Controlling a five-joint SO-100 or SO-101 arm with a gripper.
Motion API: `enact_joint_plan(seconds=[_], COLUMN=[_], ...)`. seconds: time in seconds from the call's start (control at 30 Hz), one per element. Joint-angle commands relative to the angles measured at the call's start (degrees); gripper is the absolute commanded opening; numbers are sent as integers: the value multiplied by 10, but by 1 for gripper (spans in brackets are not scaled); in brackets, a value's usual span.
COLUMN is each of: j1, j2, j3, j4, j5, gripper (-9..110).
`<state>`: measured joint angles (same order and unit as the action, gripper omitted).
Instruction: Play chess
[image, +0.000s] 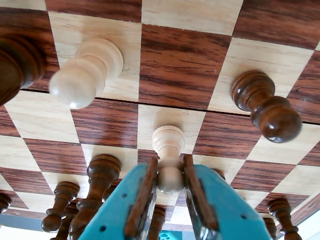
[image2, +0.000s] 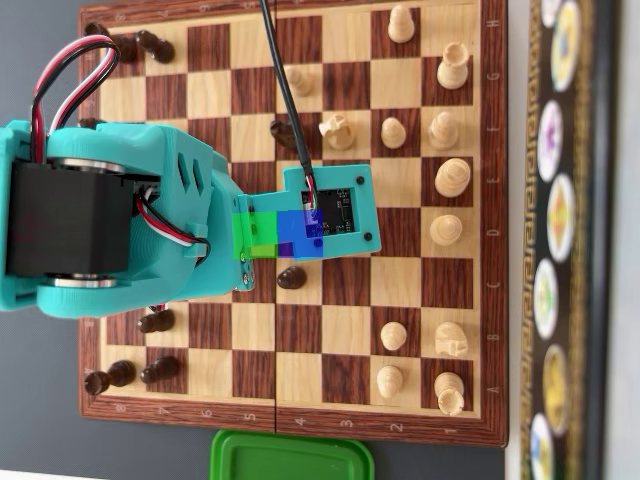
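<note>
In the overhead view you see the wooden chessboard of dark and light squares filling most of the frame, with its brown border running along the right and bottom edges. The teal plastic robot arm with a black servo block enters from the left edge and reaches to the middle of the board, hiding the gripper beneath its wrist housing. A green plastic lid lies at the bottom edge, just off the board. In the same view, light wooden pieces stand across the right half of the board and dark pieces sit in the upper-left and lower-left corners. In the wrist view the teal two-finger gripper with brown pads rises from the bottom centre, and you see both pads clamped against the round head of a light wooden pawn, whose base rests on a light square. A second light pawn stands at the upper left and a dark wooden pawn at the right, both well apart from the gripper.
</note>
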<state>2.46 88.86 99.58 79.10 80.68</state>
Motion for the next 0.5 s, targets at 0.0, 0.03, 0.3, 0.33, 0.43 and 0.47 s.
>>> enact_joint_plan(seconds=[0.0, 0.03, 0.3, 0.33, 0.43, 0.47], j1=[1, 0, -1, -1, -6, -6], j2=[22, 22, 25, 25, 26, 27], j3=[-5, -5, -6, -6, -10, -10], j4=[-5, -5, -3, -1, -1, -3], j5=[-1, -1, -2, -2, -2, -2], gripper=[9, 11, 12, 12, 12, 12])
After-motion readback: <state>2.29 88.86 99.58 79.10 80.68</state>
